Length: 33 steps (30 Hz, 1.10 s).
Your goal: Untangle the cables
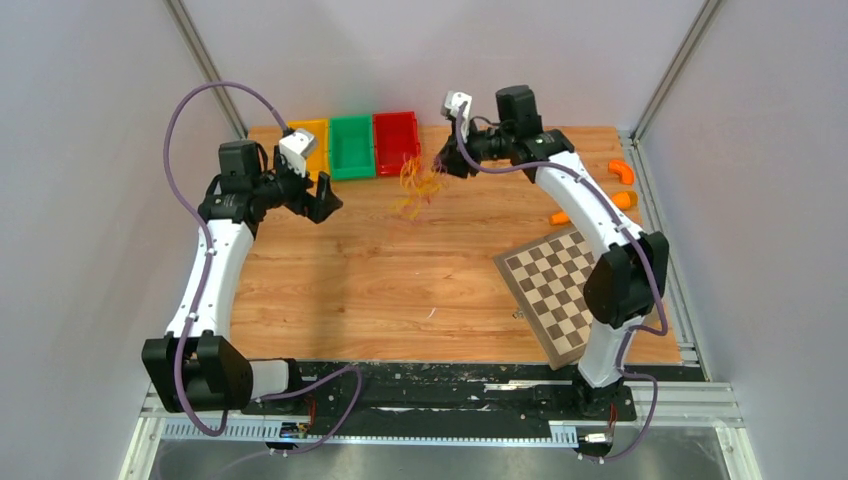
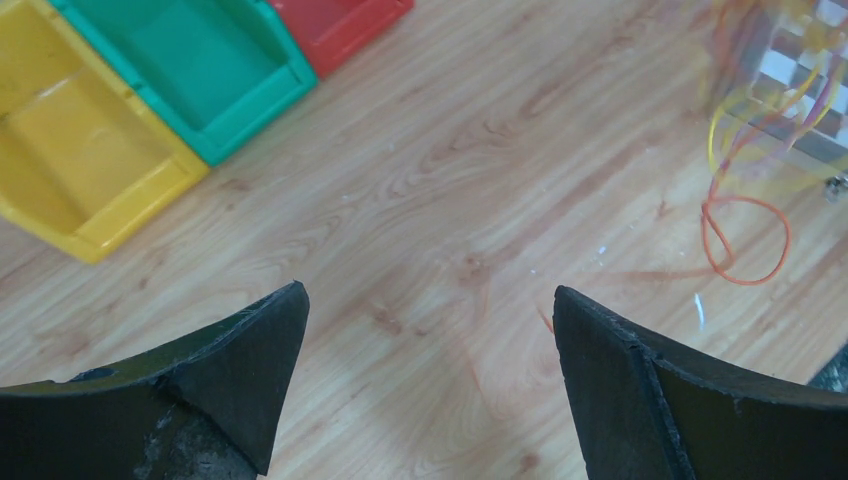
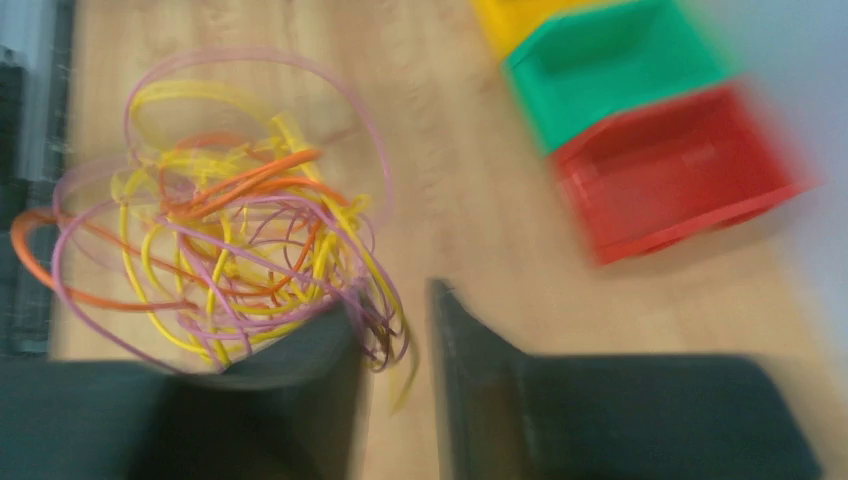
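Observation:
The cables (image 1: 418,185) are a tangled bundle of thin yellow, orange and pinkish strands in front of the red bin, blurred. In the right wrist view the cables (image 3: 220,230) drape over the tip of the left finger (image 3: 300,350). My right gripper (image 3: 395,300) has a narrow gap between its jaws with the table showing through. In the top view it (image 1: 440,162) sits just right of the bundle. In the left wrist view the cables (image 2: 760,130) hang at the far right, and an orange loop hangs above the wood. My left gripper (image 1: 325,200) is wide open and empty (image 2: 430,300), well left of the bundle.
Yellow (image 1: 312,140), green (image 1: 351,146) and red (image 1: 396,142) bins stand in a row at the table's back. A chessboard (image 1: 555,290) lies at the front right under the right arm. Solid orange pieces (image 1: 622,170) lie at the right edge.

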Each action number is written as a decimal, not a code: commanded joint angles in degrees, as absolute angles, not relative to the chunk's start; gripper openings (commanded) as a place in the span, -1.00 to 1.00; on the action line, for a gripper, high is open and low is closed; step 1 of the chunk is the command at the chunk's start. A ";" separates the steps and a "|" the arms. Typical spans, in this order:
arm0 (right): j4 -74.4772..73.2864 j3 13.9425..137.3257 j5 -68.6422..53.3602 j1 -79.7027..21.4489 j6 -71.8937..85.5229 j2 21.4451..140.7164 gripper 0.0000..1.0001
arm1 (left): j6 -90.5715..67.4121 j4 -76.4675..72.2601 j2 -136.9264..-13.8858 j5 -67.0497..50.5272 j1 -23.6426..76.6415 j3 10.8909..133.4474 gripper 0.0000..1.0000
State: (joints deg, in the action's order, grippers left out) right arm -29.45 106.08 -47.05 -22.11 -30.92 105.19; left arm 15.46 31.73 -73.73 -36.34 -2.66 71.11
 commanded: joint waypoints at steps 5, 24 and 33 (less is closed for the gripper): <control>-45.34 100.33 -49.56 -21.80 -23.92 116.55 0.73 | 26.23 41.58 -74.27 -47.22 -2.63 66.83 1.00; -34.27 86.21 -52.39 -34.43 -16.93 118.65 0.98 | 27.60 40.85 -76.45 -51.88 3.79 52.86 1.00; -32.52 92.82 -50.74 -35.80 -17.53 120.09 -0.96 | 22.39 33.31 -68.57 -54.25 -2.88 47.31 1.00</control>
State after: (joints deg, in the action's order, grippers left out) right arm -35.62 88.12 -49.36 -38.70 -16.86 123.26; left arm 25.67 39.59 -73.52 -51.68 1.26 49.12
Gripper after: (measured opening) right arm 0.209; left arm 1.000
